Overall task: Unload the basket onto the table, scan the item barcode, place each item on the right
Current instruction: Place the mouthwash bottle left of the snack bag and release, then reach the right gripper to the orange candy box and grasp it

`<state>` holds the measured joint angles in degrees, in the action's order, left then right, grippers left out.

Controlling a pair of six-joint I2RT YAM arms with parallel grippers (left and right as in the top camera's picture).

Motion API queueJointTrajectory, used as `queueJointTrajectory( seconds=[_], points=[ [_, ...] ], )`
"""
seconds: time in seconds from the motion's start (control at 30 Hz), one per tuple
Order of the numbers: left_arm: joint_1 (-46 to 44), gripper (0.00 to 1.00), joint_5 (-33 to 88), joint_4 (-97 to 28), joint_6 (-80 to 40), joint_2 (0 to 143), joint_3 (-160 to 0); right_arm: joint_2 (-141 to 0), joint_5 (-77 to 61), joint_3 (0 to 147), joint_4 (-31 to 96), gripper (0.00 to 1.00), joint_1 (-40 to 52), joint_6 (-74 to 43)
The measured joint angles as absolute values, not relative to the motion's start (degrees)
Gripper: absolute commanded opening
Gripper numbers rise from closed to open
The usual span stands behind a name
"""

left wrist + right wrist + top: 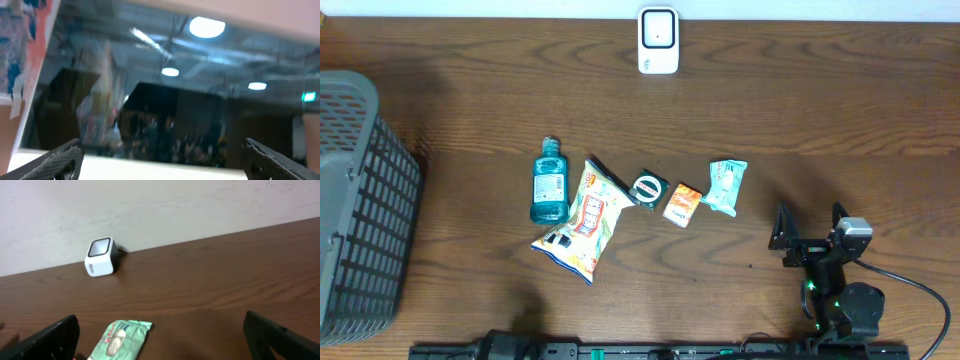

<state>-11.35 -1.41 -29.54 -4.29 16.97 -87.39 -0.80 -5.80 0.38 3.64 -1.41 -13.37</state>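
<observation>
**Both grippers wide open, goods lying untouched on the table**

The right gripper [810,226] hovers over the table [800,110] near its front edge, toward the right corner. Its two fingers [782,230] are spread as far apart as they go. They hold nothing and touch nothing. In the right wrist view the dark fingers sit at the bottom corners, with bare wood and the packet [120,340] between them.

The left gripper [161,150] shows only in its own wrist view. Its fingers [55,162] sit at the bottom corners, equally wide apart and empty. Behind them the view is blurred, with ceiling lights and dark panels, and no table can be made out there.

The scanner [658,40] is a small white block standing at the middle of the table's back edge, close to the wall. It is well apart from everything else.

Five goods lie in a loose row across the middle of the table:
- The blue bottle [549,182] lies flat at the left end.
- The bag [582,220] lies just beside the bottle and reaches toward the front edge.
- The dark green box is at the bag's upper right corner.
- The orange box [682,204] is just right of the dark green box.
- The pale green packet [727,186] is at the right end, nearest the right gripper but apart from it.

A grey basket [360,200] stands at the left edge.
</observation>
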Motion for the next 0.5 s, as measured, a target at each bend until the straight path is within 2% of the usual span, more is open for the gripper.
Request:
queueJointTrajectory(
  seconds=[0.17,0.5],
  points=[
    [-11.4,0.98,-1.4,-29.6,-5.1,15.9,-87.2,-0.8,-6.9,0.4,3.6,0.99,-1.4,-13.9],
    [-11.4,0.98,-4.0,-27.3,-5.8,6.5,-73.0,-1.5,-23.6,0.4,2.3,0.99,-1.4,-33.7]
  ],
)
